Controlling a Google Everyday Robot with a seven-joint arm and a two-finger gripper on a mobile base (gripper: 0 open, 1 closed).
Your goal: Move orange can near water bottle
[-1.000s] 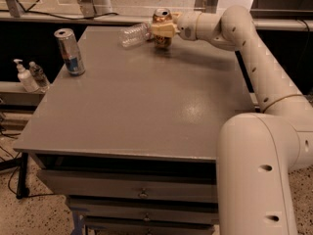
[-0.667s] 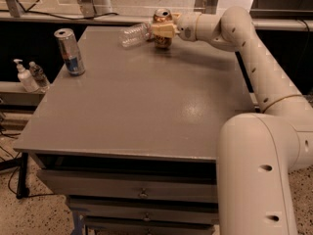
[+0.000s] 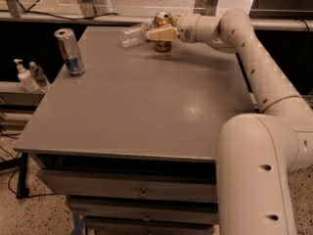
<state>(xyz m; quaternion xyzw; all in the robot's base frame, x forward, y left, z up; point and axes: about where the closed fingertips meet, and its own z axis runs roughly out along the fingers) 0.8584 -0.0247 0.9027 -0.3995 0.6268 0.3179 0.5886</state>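
The orange can stands upright at the far edge of the grey table, its silver top showing above the gripper. My gripper reaches in from the right and is open around the can, with one pale finger crossing its front. The water bottle lies on its side just left of the can, close to it or touching it, with its far end hidden behind the gripper.
A slimmer silver-and-blue can stands near the table's left edge. A white pump bottle and a tiny clear bottle stand on a lower ledge to the left. My arm spans the table's right side.
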